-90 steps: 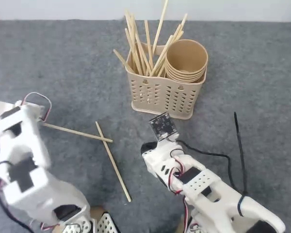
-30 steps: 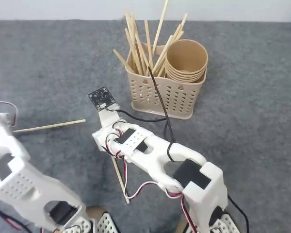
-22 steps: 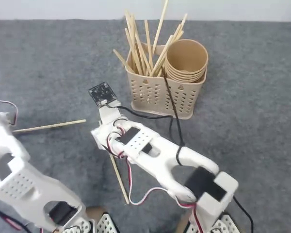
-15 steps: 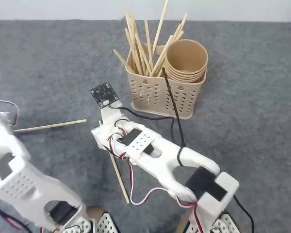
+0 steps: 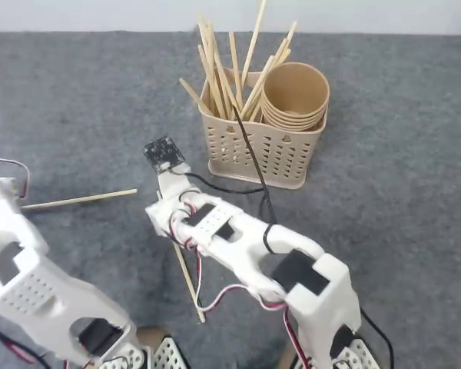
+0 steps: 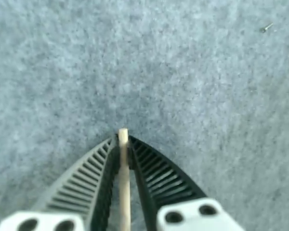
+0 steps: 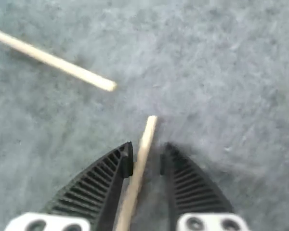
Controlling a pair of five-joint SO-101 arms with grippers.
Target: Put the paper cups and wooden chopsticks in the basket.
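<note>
From above, I'm seeing the basket (image 5: 253, 154) standing far on the surface (image 5: 399, 192), holding the cups (image 5: 295, 92). Left wrist: my left claw (image 6: 123, 140) is gripping one chopstick (image 6: 124, 183). Right wrist: my right claw (image 7: 145, 154) is hanging open around another chopstick (image 7: 138, 163).

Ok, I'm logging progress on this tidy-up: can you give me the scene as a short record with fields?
basket: beige perforated plastic basket, on grey carpet
in basket: stack of brown paper cups; bundle of wooden chopsticks
left tool: shut on one thin wooden chopstick
right tool: open, straddling a second wooden chopstick lying on the carpet
outside basket: those two chopsticks
</note>
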